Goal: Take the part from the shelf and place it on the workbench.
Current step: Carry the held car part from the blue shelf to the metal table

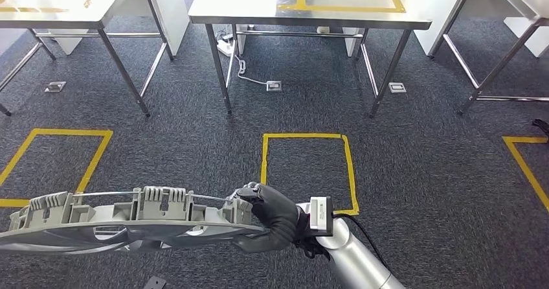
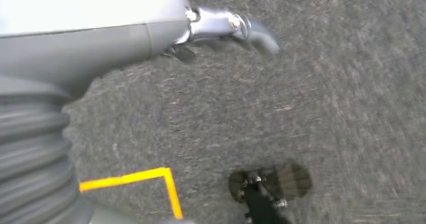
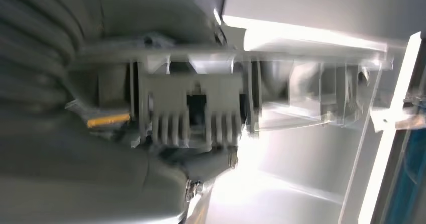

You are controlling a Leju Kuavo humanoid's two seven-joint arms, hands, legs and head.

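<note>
Nearest, the right hand (image 1: 272,216) clamped its dark fingers (image 1: 249,193) around one end of the grey ribbed plastic part (image 1: 123,219), held flat above dark carpet (image 1: 414,153). Left hand (image 2: 75,38) hung with fingers blurred, grip unclear. Beyond the part, yellow tape square (image 1: 307,172), then steel workbench (image 1: 311,7).

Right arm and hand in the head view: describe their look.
The right arm is a smooth silver tube. A white block with a dark label sits at its wrist, and a thin black cable runs alongside. The right hand is covered in dark grey, with rounded, glove-like fingers.
</note>
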